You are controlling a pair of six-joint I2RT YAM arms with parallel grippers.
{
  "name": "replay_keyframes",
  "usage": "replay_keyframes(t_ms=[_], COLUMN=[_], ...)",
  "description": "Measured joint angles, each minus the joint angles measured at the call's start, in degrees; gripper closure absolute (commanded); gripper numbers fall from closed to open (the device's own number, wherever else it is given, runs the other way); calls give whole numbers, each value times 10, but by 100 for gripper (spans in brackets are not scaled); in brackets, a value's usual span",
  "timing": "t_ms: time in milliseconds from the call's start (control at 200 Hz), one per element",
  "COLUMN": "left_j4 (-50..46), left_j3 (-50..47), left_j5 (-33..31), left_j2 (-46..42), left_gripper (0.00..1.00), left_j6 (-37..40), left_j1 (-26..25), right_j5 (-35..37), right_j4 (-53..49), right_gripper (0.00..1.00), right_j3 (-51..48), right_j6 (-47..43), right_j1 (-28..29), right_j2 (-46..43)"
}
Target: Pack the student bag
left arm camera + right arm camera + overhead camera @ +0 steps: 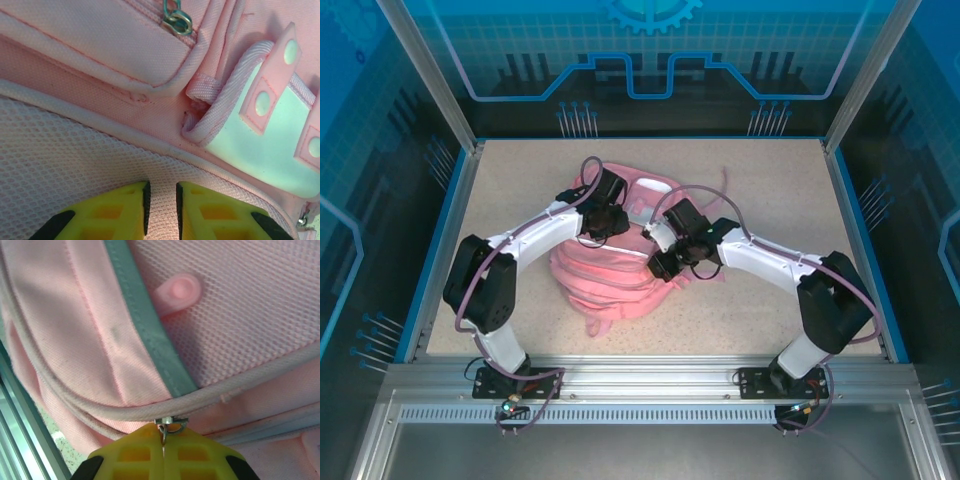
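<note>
Student bag: lay crumpled at mid-frame on the table, under both arms.
Left jaws: narrow, with the bag's mesh panel in the gap; whether they gripped it could not be told.
Right jaws: pinched shut on a zip pull, lower centre.

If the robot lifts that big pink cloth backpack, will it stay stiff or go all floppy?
Probably floppy: the soft pink fabric backpack lies slumped in folds on the table. Its mesh panel looks thin, so it would likely sag. Not likely to roll, being flat and crumpled.
</note>
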Motion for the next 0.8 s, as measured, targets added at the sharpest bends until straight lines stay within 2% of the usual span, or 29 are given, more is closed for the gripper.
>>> replay_keyframes(t_ms=[150,240,340,515,640,800], left_j4=[1,3,8,16,13,-1], left_j3=[0,-1,-3,-4,-7,-24], left_j5=[0,0,2,15,27,24], left_j2=[0,0,0,-10,-51,-148], left_gripper=[78,79,79,63,51,48], left_j6=[-16,-26,-36,-39,-35,-35], left_j1=[0,0,0,0,-1,-21], right_j5=[5,4,3,-13,-17,-28], right_j4=[6,22,33,35,47,70], right_gripper=[96,91,80,42,28,21], right_j3=[-2,-10,-21,-52,-84,-122], right_j6=[3,15,37,97,157,239], right_j1=[33,44,46,24,-33,-103], right_j2=[-12,-15,-23,-81,-145,-194])
